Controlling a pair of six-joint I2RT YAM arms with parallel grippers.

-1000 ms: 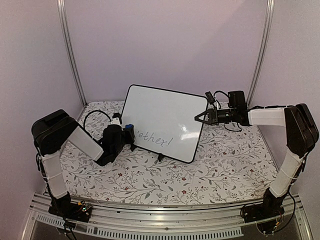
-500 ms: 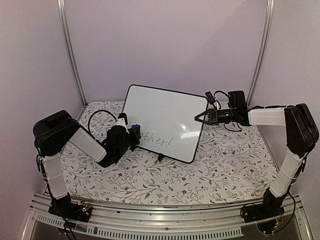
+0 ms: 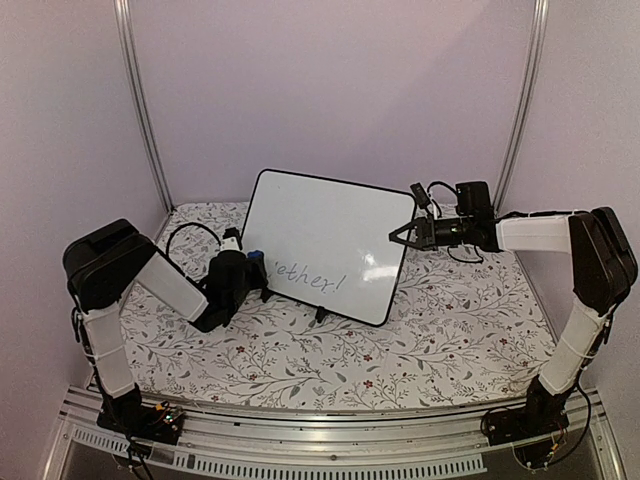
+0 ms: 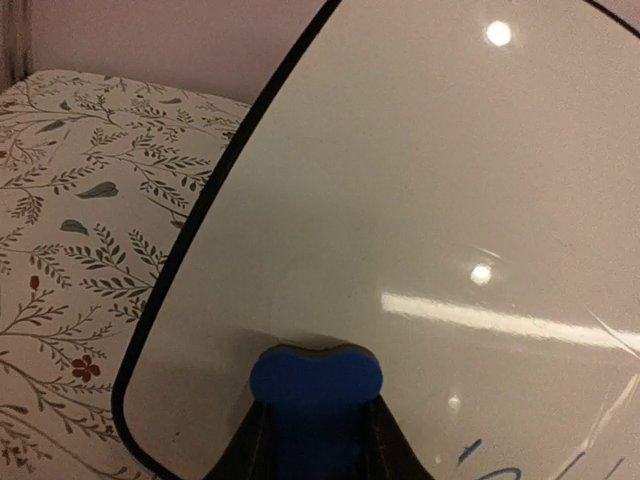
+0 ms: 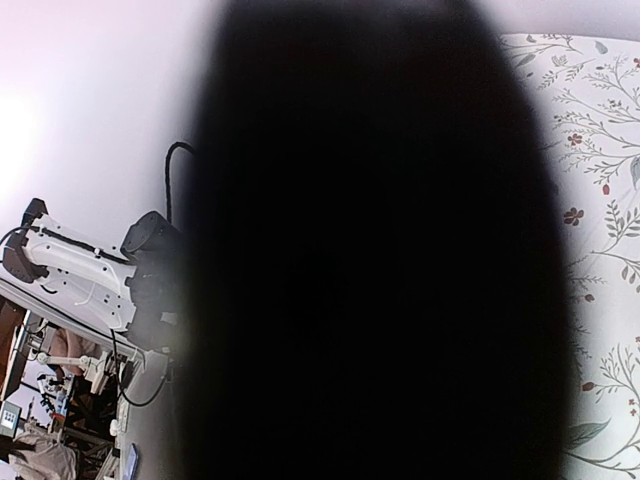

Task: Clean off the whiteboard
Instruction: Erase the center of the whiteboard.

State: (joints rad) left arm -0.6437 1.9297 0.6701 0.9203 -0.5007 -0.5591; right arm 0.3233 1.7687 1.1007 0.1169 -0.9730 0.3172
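The whiteboard [image 3: 325, 235] stands tilted at the middle of the table, with handwriting reading "ether!" [image 3: 308, 278] along its lower part. My left gripper [image 3: 256, 270] is shut on a small blue eraser [image 3: 255, 257] pressed against the board's lower left corner. In the left wrist view the eraser [image 4: 315, 380] sits between my fingers [image 4: 248, 445] on the glossy board [image 4: 420, 200], with blue ink [image 4: 480, 455] to its right. My right gripper [image 3: 400, 236] clasps the board's right edge. The right wrist view is mostly filled by a dark blur [image 5: 370, 250].
A floral cloth [image 3: 450, 330] covers the table. Two metal uprights [image 3: 140, 100] [image 3: 522, 100] stand at the back corners before the lilac walls. A black cable [image 3: 190, 232] loops behind the left wrist. A small black foot [image 3: 320, 316] shows under the board.
My left gripper slid right with the eraser over the first letter, then came back left to the board's corner. The writing looks unchanged. The right arm has not moved.
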